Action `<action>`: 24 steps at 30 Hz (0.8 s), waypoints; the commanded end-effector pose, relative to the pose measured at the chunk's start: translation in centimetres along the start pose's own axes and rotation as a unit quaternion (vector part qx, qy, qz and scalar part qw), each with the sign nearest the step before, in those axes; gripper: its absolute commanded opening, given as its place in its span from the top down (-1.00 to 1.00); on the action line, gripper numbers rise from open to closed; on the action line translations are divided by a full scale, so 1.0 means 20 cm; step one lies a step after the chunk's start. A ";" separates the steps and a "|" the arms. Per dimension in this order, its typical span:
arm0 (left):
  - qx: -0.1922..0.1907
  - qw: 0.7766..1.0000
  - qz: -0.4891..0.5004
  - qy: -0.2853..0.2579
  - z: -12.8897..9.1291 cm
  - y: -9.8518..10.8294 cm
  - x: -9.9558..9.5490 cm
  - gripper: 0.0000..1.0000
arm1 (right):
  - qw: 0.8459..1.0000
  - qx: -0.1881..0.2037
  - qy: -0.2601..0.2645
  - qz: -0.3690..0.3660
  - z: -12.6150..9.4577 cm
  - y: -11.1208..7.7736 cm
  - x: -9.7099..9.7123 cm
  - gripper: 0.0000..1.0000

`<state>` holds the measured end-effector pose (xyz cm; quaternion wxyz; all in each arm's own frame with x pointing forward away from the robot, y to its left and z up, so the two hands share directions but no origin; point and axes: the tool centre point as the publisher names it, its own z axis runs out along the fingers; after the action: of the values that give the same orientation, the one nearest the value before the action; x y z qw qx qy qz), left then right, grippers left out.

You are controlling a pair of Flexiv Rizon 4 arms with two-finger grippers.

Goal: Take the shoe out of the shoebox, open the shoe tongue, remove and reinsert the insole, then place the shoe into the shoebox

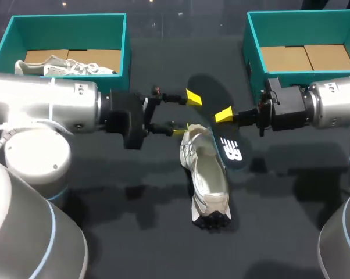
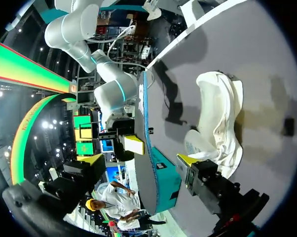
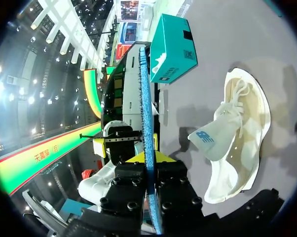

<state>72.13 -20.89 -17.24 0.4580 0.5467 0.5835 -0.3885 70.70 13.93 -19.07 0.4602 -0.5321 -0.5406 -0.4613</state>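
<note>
A white shoe (image 1: 208, 181) lies on the dark table, its tongue pulled up, and also shows ahead of the fingers in both wrist views (image 2: 218, 121) (image 3: 240, 143). A dark insole (image 1: 231, 151) hangs tilted above the shoe. My right gripper (image 1: 224, 115) is shut on its edge; in the right wrist view the insole (image 3: 147, 143) stands edge-on between the right gripper's (image 3: 149, 159) closed fingers. My left gripper (image 1: 186, 113) stands open around the insole's other end. In the left wrist view the insole (image 2: 144, 163) passes between the left gripper's (image 2: 138, 160) spread fingers without both touching it.
A teal shoebox (image 1: 67, 22) at the back left holds another white shoe (image 1: 64, 67). A second teal shoebox (image 1: 303, 17) at the back right shows only a cardboard floor. Both arms reach in above the table's middle.
</note>
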 end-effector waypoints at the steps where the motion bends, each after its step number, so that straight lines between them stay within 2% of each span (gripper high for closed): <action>1: 0.047 0.984 0.042 0.165 -0.23 0.02 -0.03 -1.00 | 1.000 -0.003 0.007 -0.003 0.02 -0.03 -0.02 1.00; 10: 0.047 0.984 0.042 0.165 -0.23 0.02 -0.03 -1.00 | 1.000 -0.003 0.007 -0.003 0.02 -0.03 -0.02 1.00; 12: 0.043 0.984 0.029 0.171 -0.24 0.09 -0.08 -1.00 | 1.000 -0.003 0.007 -0.003 0.02 -0.03 -0.02 1.00; 15: 0.043 0.968 0.035 0.244 -0.24 0.19 -0.16 -1.00 | 1.000 -0.003 0.007 -0.003 0.02 -0.03 -0.02 1.00; 17: 0.073 0.946 -0.004 0.316 -0.21 0.27 -0.22 -1.00 | 1.000 -0.003 0.007 -0.003 0.02 -0.03 -0.02 1.00; 18: 0.074 0.931 -0.014 0.356 -0.20 0.30 -0.25 -1.00 | 1.000 -0.003 0.007 -0.003 0.02 -0.03 -0.02 1.00; 19: 0.069 0.904 -0.030 0.420 -0.18 0.32 -0.26 -1.00 | 1.000 -0.003 0.007 -0.003 0.02 -0.03 -0.02 1.00; 24: 0.069 0.904 -0.030 0.420 -0.18 0.32 -0.26 -1.00 | 1.000 -0.003 0.007 -0.003 0.02 -0.03 -0.02 1.00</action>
<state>76.49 -17.20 -11.37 0.3180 0.6223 0.6447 -0.3098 70.10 14.04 -19.51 0.4619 -0.5277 -0.5375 -0.4683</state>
